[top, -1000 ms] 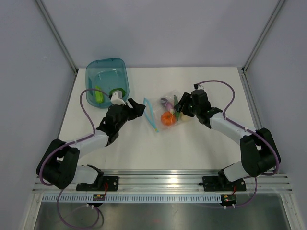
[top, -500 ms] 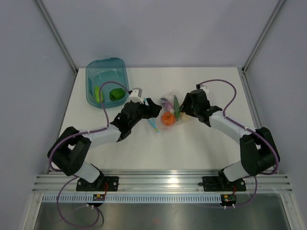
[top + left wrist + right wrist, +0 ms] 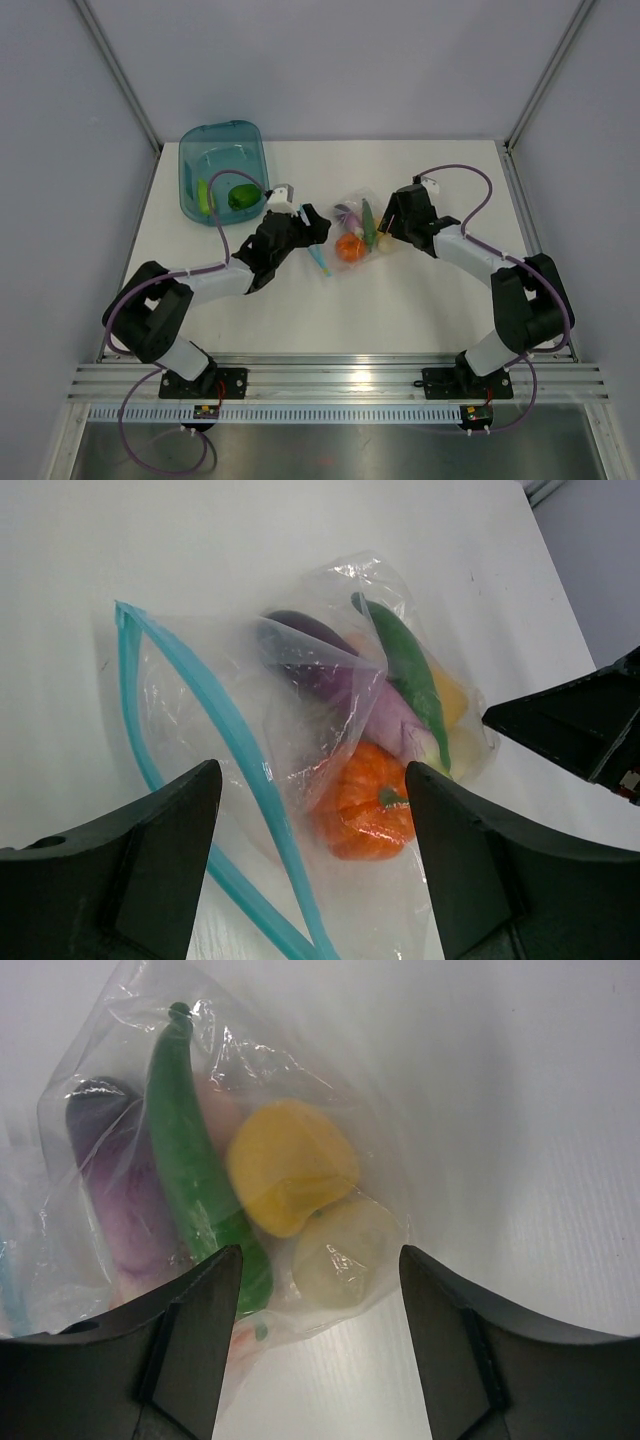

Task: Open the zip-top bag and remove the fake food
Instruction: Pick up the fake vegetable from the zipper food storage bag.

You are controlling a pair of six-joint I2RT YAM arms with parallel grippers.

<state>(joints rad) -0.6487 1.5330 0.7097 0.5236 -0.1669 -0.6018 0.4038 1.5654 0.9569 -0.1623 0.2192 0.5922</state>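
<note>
1. The small clear crinkly plastic bag with a light blue zip strip [image 3: 347,240] lies mid white worktop [image 3: 420,300], between both tools.
2. Inside it: toy purple eggplant [image 3: 312,645], green pod [image 3: 405,670], orange tomato [image 3: 365,805], yellow lemon [image 3: 290,1165].
3. The left tool [image 3: 312,780] is released, spread over the bag's gaping mouth.
4. The right tool [image 3: 320,1260] is released, straddling its closed end.

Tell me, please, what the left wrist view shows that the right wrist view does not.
Only the left wrist view clearly shows the teal zip strip, its two tracks parted, and the orange tomato in full. Only the right wrist view plainly shows the pale round piece, at the closed end of the zip-top bag. Both show the bag holding the green pod, the purple eggplant and the yellow lemon, though the lemon is only a sliver in the left wrist view.
</note>
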